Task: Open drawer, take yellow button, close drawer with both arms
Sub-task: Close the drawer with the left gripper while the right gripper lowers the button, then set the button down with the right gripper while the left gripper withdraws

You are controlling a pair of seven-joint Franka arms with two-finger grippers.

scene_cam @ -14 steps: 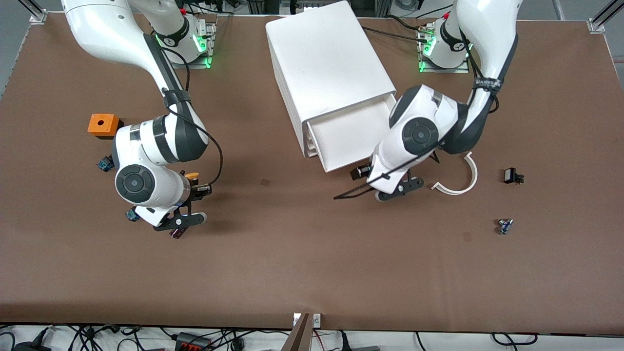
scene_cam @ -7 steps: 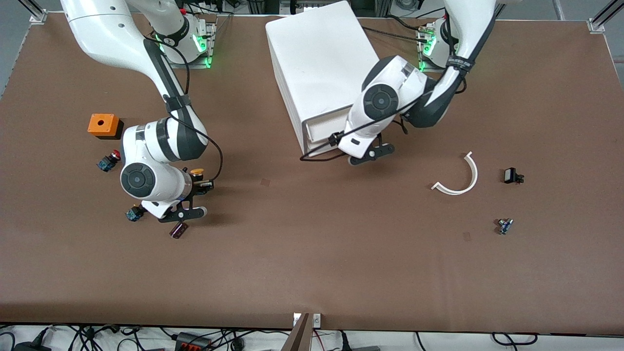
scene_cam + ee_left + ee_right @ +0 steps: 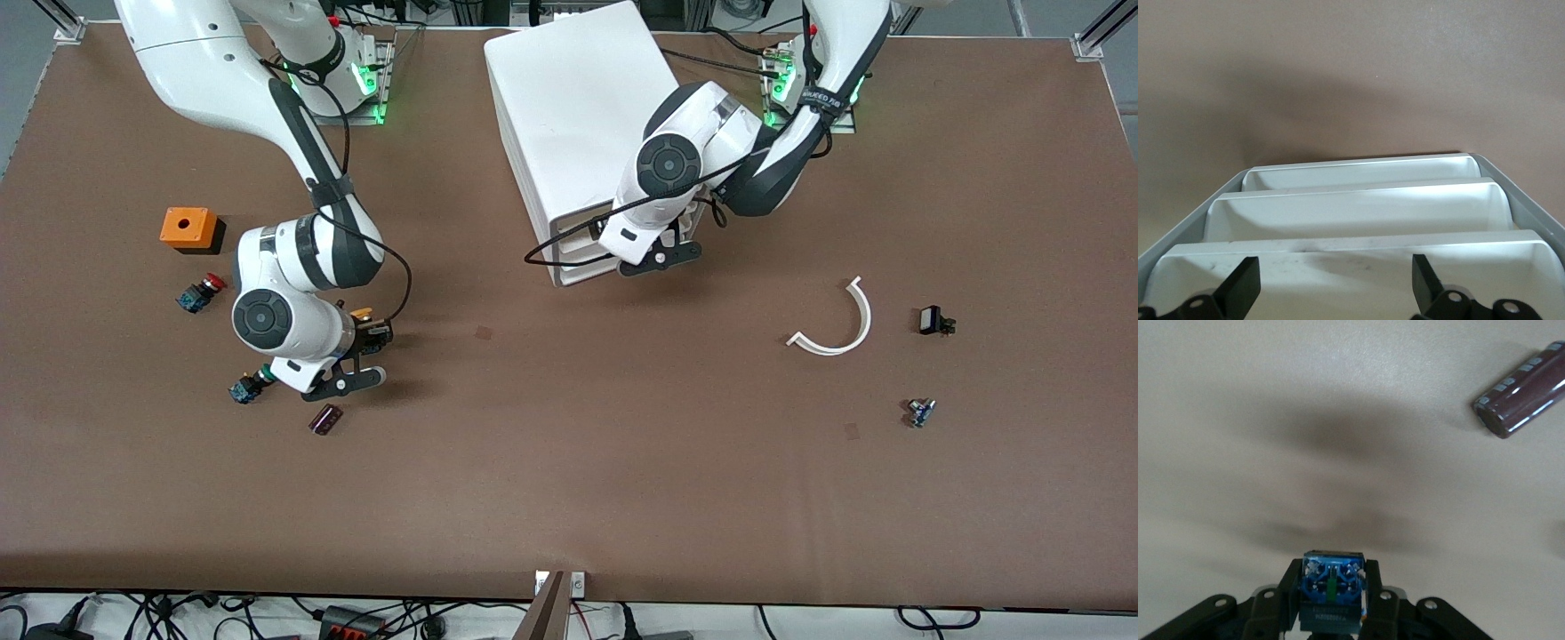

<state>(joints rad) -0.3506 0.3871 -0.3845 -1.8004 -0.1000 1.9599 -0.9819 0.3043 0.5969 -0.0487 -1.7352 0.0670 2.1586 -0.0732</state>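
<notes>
The drawer point(image 3: 580, 226), topmost of the white cabinet point(image 3: 587, 107), is pushed in, its front about level with the lower ones. My left gripper point(image 3: 647, 244) is at the cabinet's front, over that drawer's handle lip point(image 3: 1351, 267), open and empty point(image 3: 1335, 300). My right gripper point(image 3: 372, 332) is shut on the button, whose orange-yellow cap point(image 3: 360, 313) shows at the right arm's end of the table. In the right wrist view the fingers point(image 3: 1286, 587) clamp its blue-and-black body point(image 3: 1331, 587) low over the table.
An orange box point(image 3: 188, 228), a red-capped button point(image 3: 200, 292), a green-capped button point(image 3: 247, 388) and a dark maroon cylinder point(image 3: 325, 419) point(image 3: 1521, 390) lie around the right gripper. A white curved strip point(image 3: 836, 324) and two small parts point(image 3: 933, 320) point(image 3: 921, 412) lie toward the left arm's end.
The left arm swung back toward the cabinet and the open drawer slid shut. The right gripper shifted slightly with the button in it.
</notes>
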